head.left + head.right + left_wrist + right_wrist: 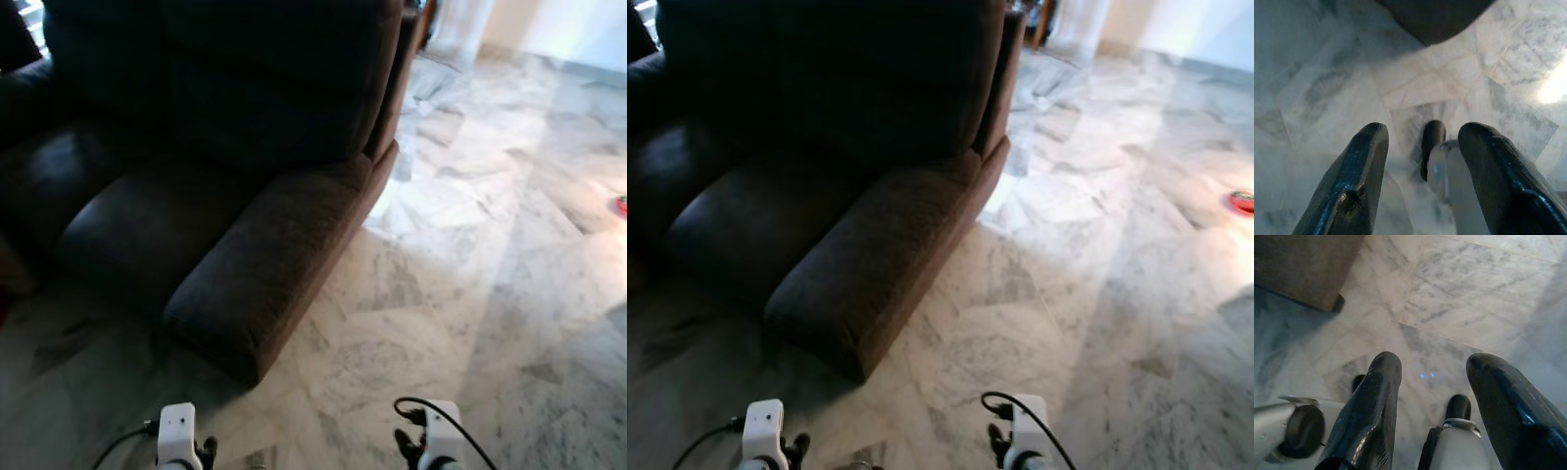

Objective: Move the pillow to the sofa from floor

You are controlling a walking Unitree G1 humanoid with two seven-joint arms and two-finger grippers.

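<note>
Left hand (1422,171) and right hand (1432,401) hang spread over marble floor (441,294) beside the dark brown sofa (196,196).

Pale grey-veined marble floor (460,294) w/ sunlit patch far right. Small red obj (1243,202) on floor nr right edge, too small to ID. White curtain (458,29) hangs at top, behind it a light wall (578,29).
</note>
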